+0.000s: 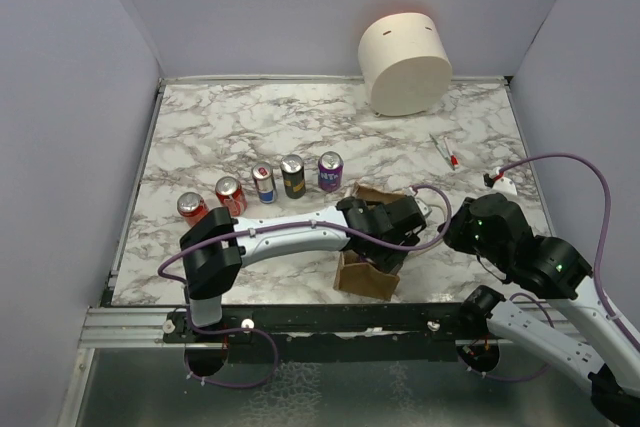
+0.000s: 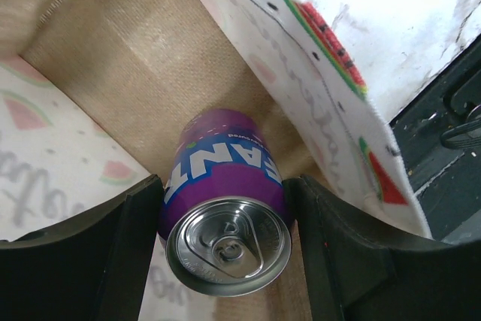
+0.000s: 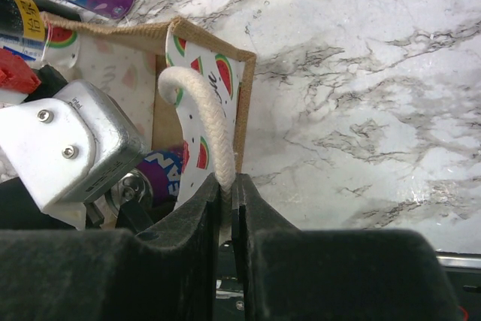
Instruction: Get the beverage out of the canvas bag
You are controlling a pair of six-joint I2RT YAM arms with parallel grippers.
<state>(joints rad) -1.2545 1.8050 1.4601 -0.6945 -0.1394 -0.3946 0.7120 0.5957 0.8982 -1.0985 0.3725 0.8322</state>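
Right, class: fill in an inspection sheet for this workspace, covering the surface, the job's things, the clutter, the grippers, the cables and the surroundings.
Surface: marble table, white with grey veins.
Job's things: bag open near the front edge; drink can inside it.
Clutter: five cans in a row behind and left of the bag; cream cylinder at the back; pen-like stick and small white-and-red item on the right.
Grippers: left gripper inside the bag, fingers against both sides of the drink can; right gripper shut on the rope handle.
Cables: purple cable loops above the right arm.
Surroundings: grey walls; black rail along the front edge.
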